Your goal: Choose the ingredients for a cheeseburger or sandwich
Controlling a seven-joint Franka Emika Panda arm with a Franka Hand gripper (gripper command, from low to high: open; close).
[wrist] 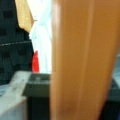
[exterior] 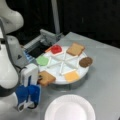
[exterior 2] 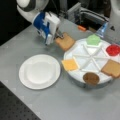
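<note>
My gripper [exterior: 38, 78] [exterior 2: 58, 36] is shut on one tan-brown bread square [exterior: 47, 78] [exterior 2: 65, 41] at the rim of the white divided tray [exterior: 62, 65] [exterior 2: 86, 58]. That bread [wrist: 85, 62] covers about half of the wrist view. The other ingredients lie in the tray's wedges in both front views: green lettuce [exterior: 42, 60] [exterior 2: 93, 39], red tomato [exterior: 56, 49] [exterior 2: 113, 49], a second bread square [exterior: 75, 49] [exterior 2: 111, 68], brown patty [exterior: 85, 61] [exterior 2: 91, 78] and yellow cheese [exterior: 71, 76] [exterior 2: 69, 64]. No sandwich or cheeseburger is in view.
A white paper plate [exterior: 70, 108] [exterior 2: 40, 71] lies on the grey table near the tray. A grey metal fixture [exterior: 46, 37] [exterior 2: 77, 11] stands behind the tray. The robot's white arm [exterior: 7, 62] rises at a front view's left.
</note>
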